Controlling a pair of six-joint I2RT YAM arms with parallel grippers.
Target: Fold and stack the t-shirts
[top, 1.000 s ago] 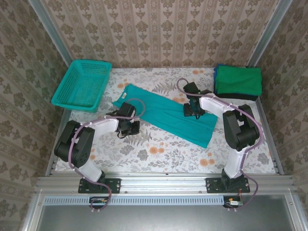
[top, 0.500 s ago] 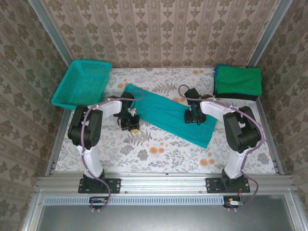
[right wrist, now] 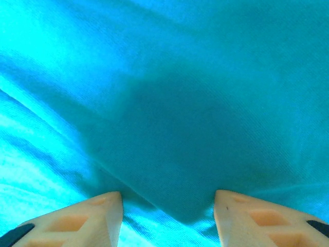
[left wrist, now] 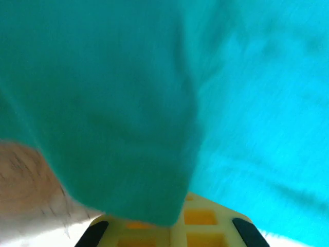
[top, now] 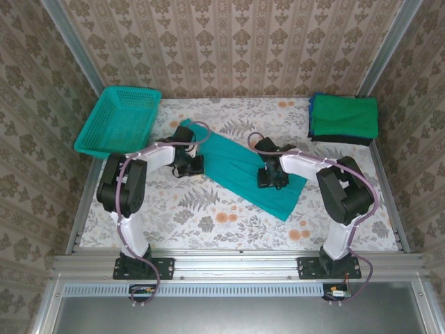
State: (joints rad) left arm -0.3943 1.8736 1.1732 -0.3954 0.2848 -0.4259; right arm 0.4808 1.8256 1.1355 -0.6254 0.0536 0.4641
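Teal t-shirt [top: 233, 163] shifted left; left jaws pinch it, right jaws parted

The top external camera hangs high above and behind the arm bases [top: 142, 268] and looks down and forward across the whole table [top: 208, 216]. It sits far enough back to take in the wallpapered walls [top: 229, 49], the teal mesh basket [top: 119, 122], the stack of folded t-shirts [top: 344, 118] in the far right corner and the teal t-shirt [top: 236, 163] lying mid-table. The left wrist camera looks out over the left gripper [left wrist: 175, 226], so near the teal t-shirt [left wrist: 247, 77] that the cloth blurs; a sliver of table [left wrist: 25, 175] shows at lower left. The right wrist camera faces down past the right gripper [right wrist: 165, 196], just as close to the same teal t-shirt [right wrist: 180, 103]. All three views share that shirt.
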